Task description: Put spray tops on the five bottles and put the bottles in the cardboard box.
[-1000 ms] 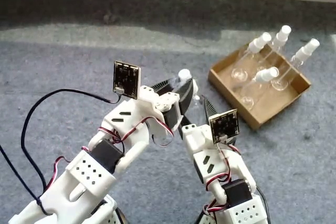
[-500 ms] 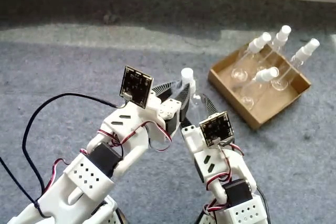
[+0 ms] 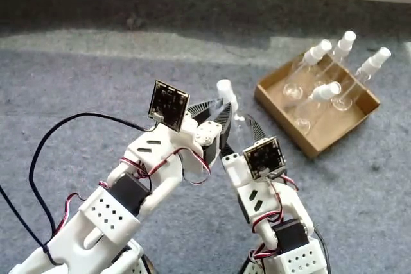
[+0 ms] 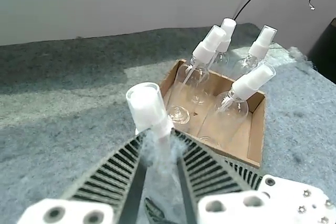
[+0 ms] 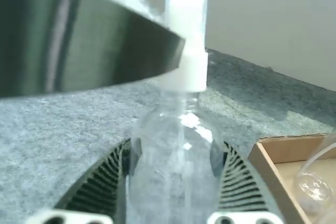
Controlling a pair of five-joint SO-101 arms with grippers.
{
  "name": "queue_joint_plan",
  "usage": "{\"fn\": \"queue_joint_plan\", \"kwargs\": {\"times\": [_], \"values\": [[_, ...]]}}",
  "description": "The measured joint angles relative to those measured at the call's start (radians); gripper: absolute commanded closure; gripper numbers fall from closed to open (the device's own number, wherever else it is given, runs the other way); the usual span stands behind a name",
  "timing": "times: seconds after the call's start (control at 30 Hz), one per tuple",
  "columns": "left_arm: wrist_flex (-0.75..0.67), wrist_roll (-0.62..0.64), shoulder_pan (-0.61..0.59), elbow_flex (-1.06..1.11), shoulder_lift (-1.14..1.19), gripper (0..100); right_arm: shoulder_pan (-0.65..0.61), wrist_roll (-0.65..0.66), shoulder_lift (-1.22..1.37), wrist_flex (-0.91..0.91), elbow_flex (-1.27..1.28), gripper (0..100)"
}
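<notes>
Held bottle (image 3: 236, 126): clear, lifted off the grey felt (image 3: 96, 81), caught between both grippers, left of the cardboard box (image 3: 286, 124) and apart from it.
Long axis: from the right gripper's grasp at the body up to the cap; cap end pointing up and away from the arm bases, toward the far wall.
Spray top (image 3: 225, 88): white, seated on the neck, above the finger tips.
Left gripper (image 4: 158, 137): pinched on the spray top's lower collar, at the neck.
Right gripper (image 5: 175, 153): clamped on the round body, one finger on each side.
Four bottles (image 3: 314, 97): standing upright in the box, all capped, caps pointing up, above the rim.
Box edges: low walls, near-left wall facing the grippers, open on top.
Open room: broad bare felt left of and beyond the grippers; a narrow gap of felt between held bottle and box; some bare floor at the box's near right end.
</notes>
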Motion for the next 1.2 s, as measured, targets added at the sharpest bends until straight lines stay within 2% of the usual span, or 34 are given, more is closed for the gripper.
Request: {"fn": "queue_joint_plan", "kwargs": {"times": [0.5,0.83,1.03,1.2], "values": [[0.008,-0.002,0.0,0.0,-0.055,99,-0.003,-0.021,-0.002,0.0,0.0,92.1],[0.273,0.002,0.002,0.002,-0.308,99,-0.005,-0.021,-0.002,-0.118,0.0,92.1],[0.304,0.002,0.002,0.049,-0.404,99,-0.005,-0.021,-0.002,-0.121,0.0,92.1],[0.305,-0.061,0.003,0.169,-0.519,99,-0.005,-0.048,-0.002,-0.121,0.0,92.1]]}}
